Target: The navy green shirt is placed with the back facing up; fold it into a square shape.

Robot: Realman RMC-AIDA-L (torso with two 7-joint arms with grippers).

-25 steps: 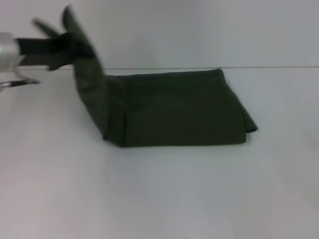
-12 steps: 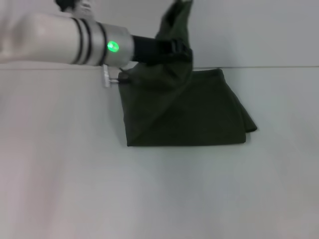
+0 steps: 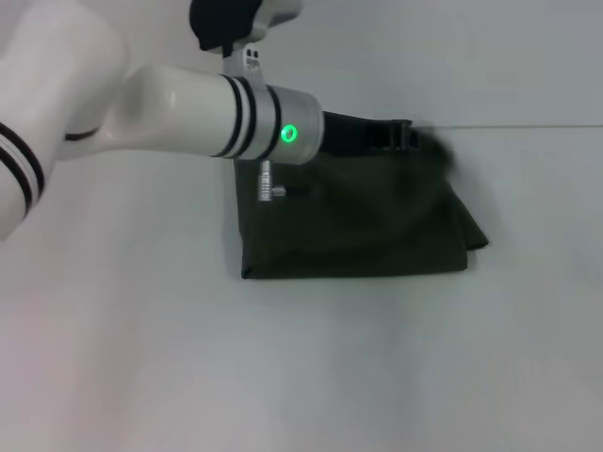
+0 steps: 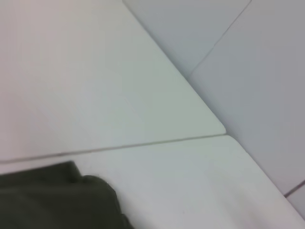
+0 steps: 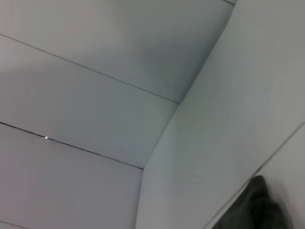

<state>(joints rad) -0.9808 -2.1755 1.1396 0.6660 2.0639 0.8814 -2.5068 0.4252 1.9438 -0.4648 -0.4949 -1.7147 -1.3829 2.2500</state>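
No readable writing or logos anywhere, just a glowing green indicator light [image 3: 289,134] on the left arm's silver wrist ring. The dark olive-green soft fabric shirt [image 3: 353,218] sits in the centre of the head view on the plain white tabletop [image 3: 301,377], folded into a roughly rectangular, almost square block with plain matte cloth facing up. Its lower edge is straight, and the lower right corner pokes out a bit where a layer sticks past the fold.

The glossy white left arm comes in from the upper left of the frame and reaches across the shirt's top edge. The black left end effector [image 3: 405,137] is at the shirt's upper right corner, but it's blurred, so I can't tell if it's clamped on the cloth or released.

The left wrist view catches a rounded dark corner of the shirt [image 4: 57,198] at lower left, cut off by the frame. The right wrist view shows mostly pale wall panels, with a dark fabric-looking shape at the lower right that's hard to make out.
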